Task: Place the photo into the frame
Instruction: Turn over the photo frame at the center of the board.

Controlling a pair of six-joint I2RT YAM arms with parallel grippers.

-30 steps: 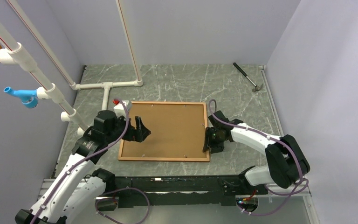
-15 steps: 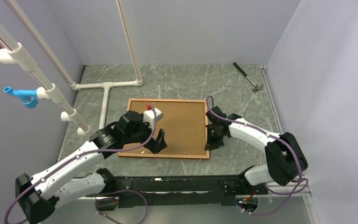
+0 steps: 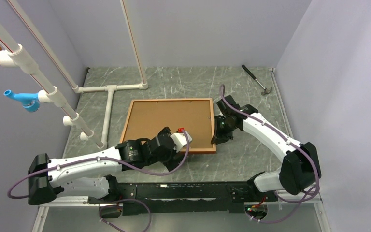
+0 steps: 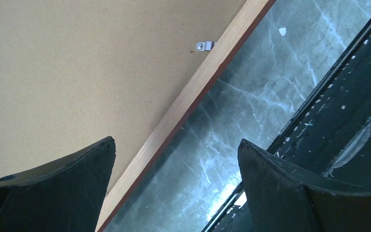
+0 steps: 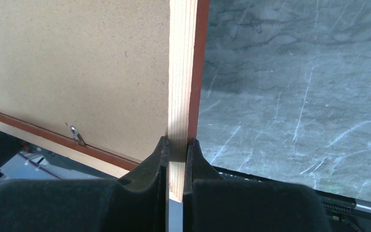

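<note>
The reddish-brown wooden frame [image 3: 174,100] lies back up on the table, filled by a plain brown fibreboard backing panel [image 3: 166,123]. The photo is hidden. My right gripper [image 3: 221,134] is shut on the frame's right rail [image 5: 182,72], pinched between both fingers [image 5: 176,144], and holds that side slightly raised. My left gripper [image 3: 176,161] is open and empty. It hovers over the frame's near rail [image 4: 193,92] close to its middle, with one finger over the backing [image 4: 77,72] and the other over the table [image 4: 176,150]. A small metal turn clip [image 4: 204,45] sits on the rail.
White PVC pipes [image 3: 108,89] run along the left and back left of the table. A hammer [image 3: 256,79] lies at the back right. The black mounting rail [image 3: 188,191] runs along the near edge. Another clip [image 5: 75,133] shows on the frame's far rail.
The frame has slid away from the arms and turned a little, held by my right gripper. My left arm has swung from the frame's left side to its near rail, near the middle.
</note>
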